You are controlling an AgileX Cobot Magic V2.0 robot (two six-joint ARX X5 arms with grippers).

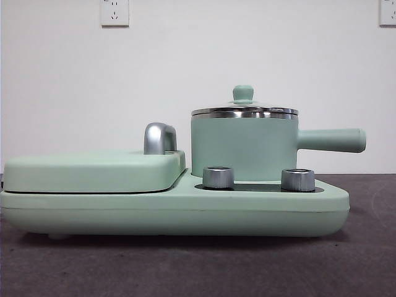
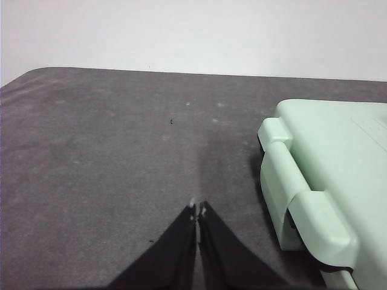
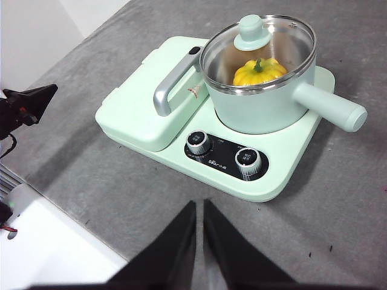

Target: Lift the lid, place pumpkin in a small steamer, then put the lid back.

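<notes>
The small steamer (image 1: 244, 148) (image 3: 260, 96), a mint-green pot with a long side handle, stands on the right half of the appliance base (image 1: 173, 213) (image 3: 284, 175). The glass lid (image 1: 243, 110) (image 3: 296, 36) with its mint knob sits closed on the pot's steel rim. Through the glass in the right wrist view, the yellow pumpkin (image 3: 259, 72) with a green stem lies inside the pot. My right gripper (image 3: 199, 208) hovers shut, high above the table in front of the base's chrome knobs. Shut as well, my left gripper (image 2: 197, 211) hangs over bare grey table beside the base's corner (image 2: 314, 199).
A flat mint griddle cover (image 1: 93, 170) (image 3: 142, 106) with a chrome handle (image 1: 159, 137) (image 3: 172, 81) fills the base's left half. Two chrome knobs (image 1: 218, 177) (image 1: 297, 179) face the front. The left arm's dark tip (image 3: 27, 106) shows at the right wrist view's edge. A white wall stands behind.
</notes>
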